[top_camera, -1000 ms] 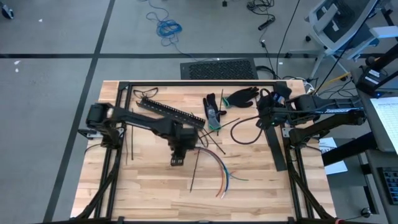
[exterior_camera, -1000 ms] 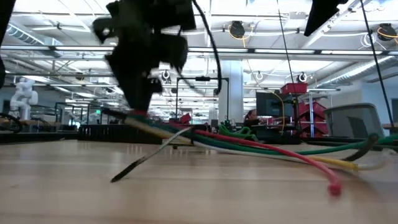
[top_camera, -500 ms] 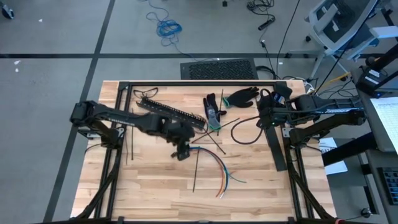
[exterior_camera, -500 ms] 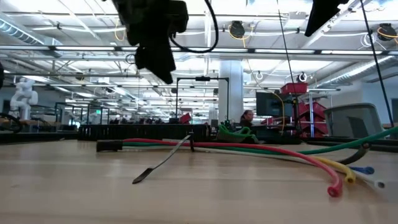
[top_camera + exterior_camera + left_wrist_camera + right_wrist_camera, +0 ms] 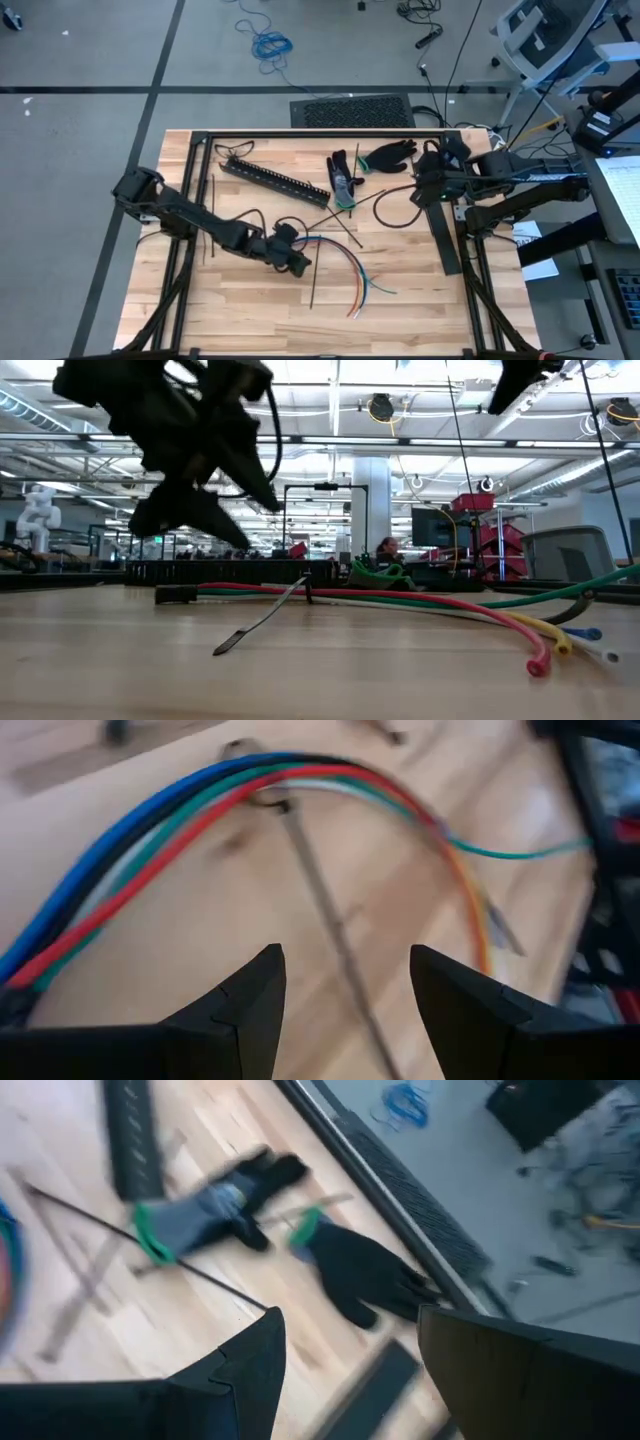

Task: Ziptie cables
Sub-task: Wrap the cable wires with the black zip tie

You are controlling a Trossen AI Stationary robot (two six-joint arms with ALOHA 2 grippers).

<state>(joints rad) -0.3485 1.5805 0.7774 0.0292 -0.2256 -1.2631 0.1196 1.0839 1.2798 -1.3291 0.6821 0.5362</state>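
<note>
Your left gripper (image 5: pixel 296 263) hangs low over the desk (image 5: pixel 240 310), fingers (image 5: pixel 250 995) apart and empty, right at the near end of the cables (image 5: pixel 345 262). A ziptie (image 5: pixel 314 275) is looped around them. Your right gripper (image 5: pixel 418 190) waits at the desk's far right, fingers released, near the gloves (image 5: pixel 365 165).

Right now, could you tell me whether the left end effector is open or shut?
Open: the left end effector shows a clear gap between its fingers, empty, above the cables.
</note>
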